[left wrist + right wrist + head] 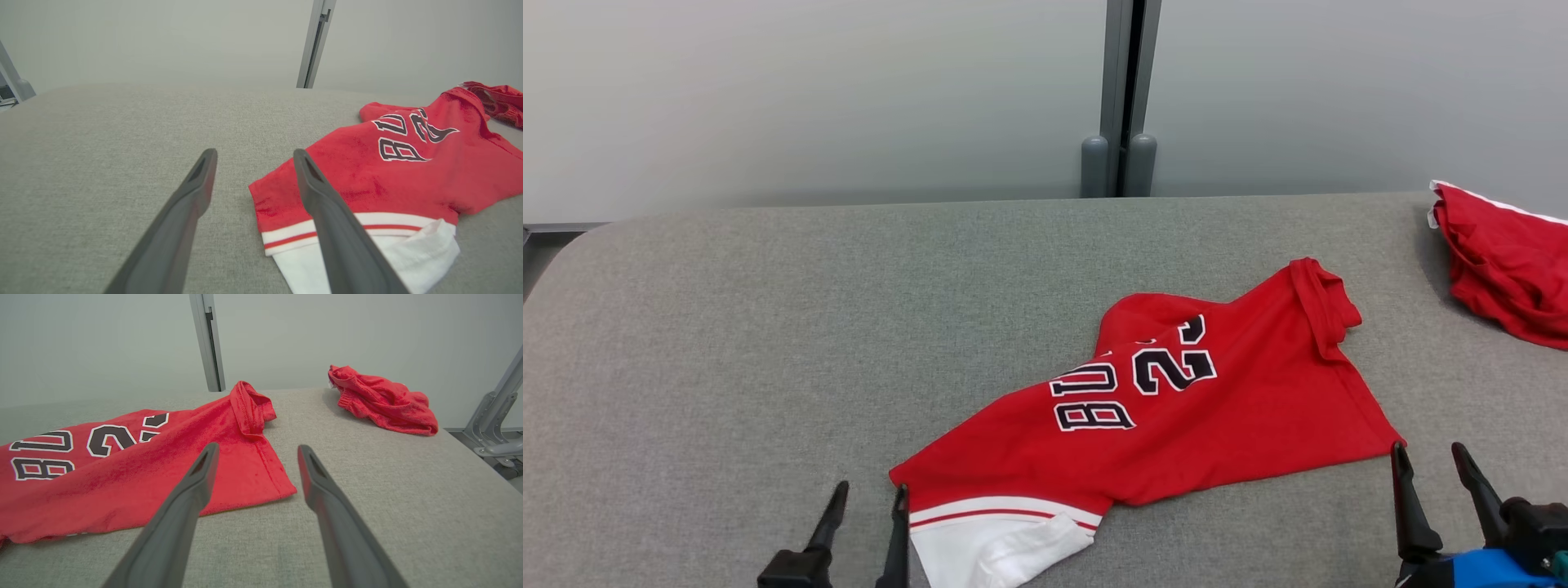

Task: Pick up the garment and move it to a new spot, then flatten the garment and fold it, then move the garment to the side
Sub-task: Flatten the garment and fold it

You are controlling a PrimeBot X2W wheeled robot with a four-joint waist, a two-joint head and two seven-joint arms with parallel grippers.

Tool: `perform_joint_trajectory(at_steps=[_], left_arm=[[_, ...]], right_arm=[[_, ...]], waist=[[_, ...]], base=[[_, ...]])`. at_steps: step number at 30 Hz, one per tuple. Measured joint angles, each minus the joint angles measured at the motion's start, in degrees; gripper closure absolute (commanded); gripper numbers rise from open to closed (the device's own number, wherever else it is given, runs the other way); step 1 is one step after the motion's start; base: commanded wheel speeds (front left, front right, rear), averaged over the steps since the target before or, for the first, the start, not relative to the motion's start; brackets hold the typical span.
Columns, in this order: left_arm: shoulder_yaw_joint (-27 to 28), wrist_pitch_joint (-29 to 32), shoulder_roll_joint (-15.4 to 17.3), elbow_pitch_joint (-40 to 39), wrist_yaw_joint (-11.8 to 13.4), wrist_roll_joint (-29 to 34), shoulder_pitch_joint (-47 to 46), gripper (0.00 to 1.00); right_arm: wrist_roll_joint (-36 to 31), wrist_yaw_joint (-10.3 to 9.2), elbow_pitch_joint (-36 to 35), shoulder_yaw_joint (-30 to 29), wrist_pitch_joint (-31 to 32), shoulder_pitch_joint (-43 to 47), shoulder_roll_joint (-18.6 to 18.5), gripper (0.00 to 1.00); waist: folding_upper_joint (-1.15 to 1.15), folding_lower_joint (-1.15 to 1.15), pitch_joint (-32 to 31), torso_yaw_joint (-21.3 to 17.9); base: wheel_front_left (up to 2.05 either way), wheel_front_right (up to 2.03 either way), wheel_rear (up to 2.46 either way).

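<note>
The red jersey (1176,408) lay rumpled right of centre on the grey padded table (727,327), its far edge rolled over. The left gripper (872,488) sat by the white-hemmed near corner and the right gripper (1427,449) by the other near corner, both with fingers spread and empty, placed, I'd guess, to take both corners together. I counted two grippers and two red garments, the second bundle (1503,269) lying at the far right

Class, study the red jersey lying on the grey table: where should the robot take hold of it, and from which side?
Probably best to take the red jersey by its two near corners, from the robot's side: left hand on the corner above the white band, right hand on the pointed right corner. Both corners lie flat and exposed, just ahead of each open hand.
</note>
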Motion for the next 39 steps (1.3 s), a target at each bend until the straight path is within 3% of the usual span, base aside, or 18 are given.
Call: perform_joint_trajectory(at_steps=[7, 21, 39], left_arm=[[-5.44, 0.01, -0.02, 5.93, -0.86, -0.52, -0.05, 0.0], [-10.32, -0.19, -0.03, 14.79, -1.7, -2.02, -1.63, 0.0], [-23.61, -0.15, 1.77, 15.82, -1.7, -13.9, -5.93, 0.0]], right_arm=[[-0.56, 0.0, 8.18, -0.77, 0.0, -5.2, -1.82, 0.0], [-0.85, 0.0, 15.97, -0.32, 0.0, -11.46, -3.53, 0.0], [0.13, 0.01, 26.61, 0.07, 0.0, -17.28, -4.98, 0.0]], waist=[[0.0, 0.0, 1.36, 0.6], [0.0, 0.0, 3.58, 0.89], [0.0, 0.0, 6.16, 2.15]], base=[[0.0, 0.0, 0.0], [0.0, 0.0, 0.0], [0.0, 0.0, 0.0]])
